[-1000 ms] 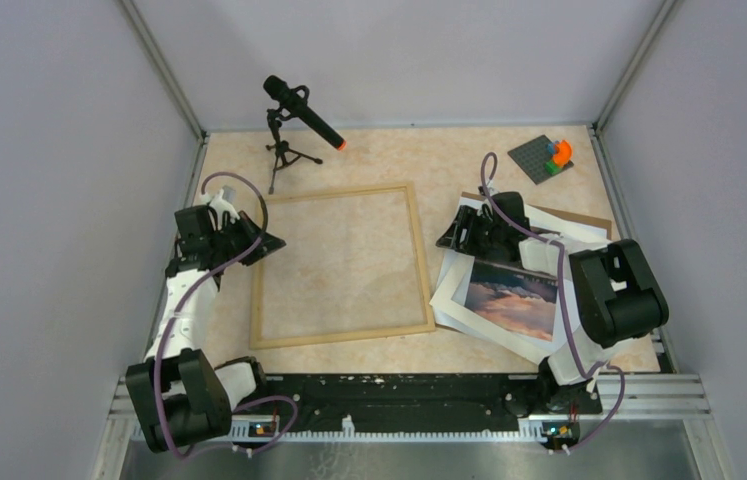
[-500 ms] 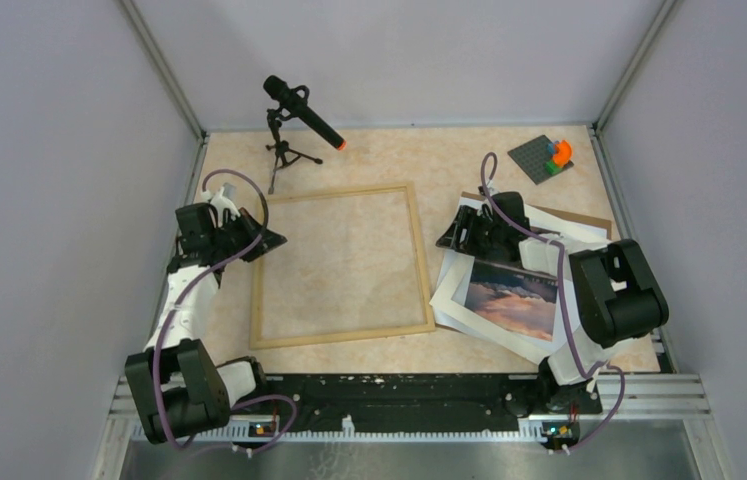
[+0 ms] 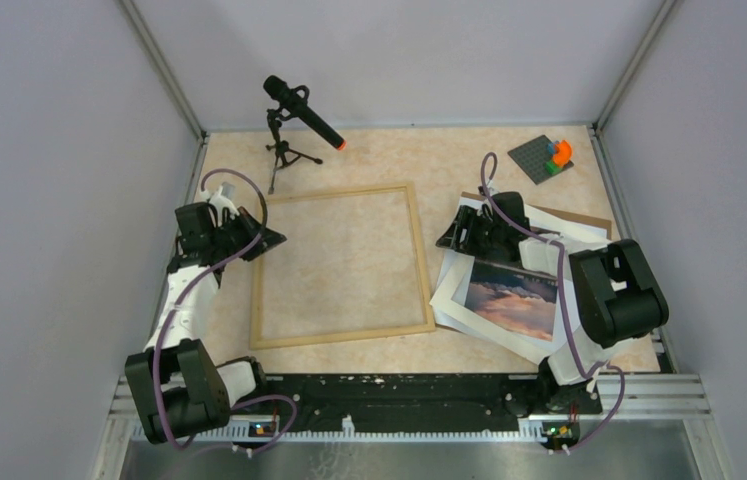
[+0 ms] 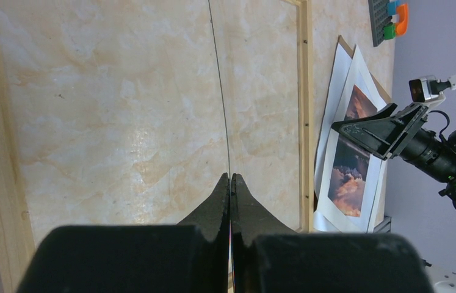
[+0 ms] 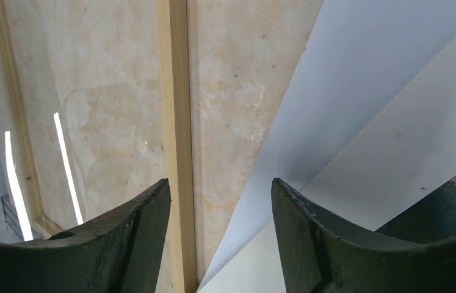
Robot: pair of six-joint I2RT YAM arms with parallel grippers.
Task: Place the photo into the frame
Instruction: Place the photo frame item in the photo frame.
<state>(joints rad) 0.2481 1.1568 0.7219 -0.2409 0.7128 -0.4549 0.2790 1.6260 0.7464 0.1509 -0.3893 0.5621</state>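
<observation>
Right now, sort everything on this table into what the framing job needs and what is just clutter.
For the job:
- photo
- frame
- right gripper, open over the paper's edge beside the frame
- left gripper, shut, over the frame

Lying about:
- microphone on its tripod
- grey plate with coloured bricks
- brown board under the white sheets

Frame [image 3: 420,255]: pale bare wood, matt. Table [image 3: 429,160]: marbled beige top, smooth, faint sheen. Photo [image 3: 514,297]: white paper, smooth printed face. Board [image 3: 597,222]: brown, matt, card-like.
</observation>
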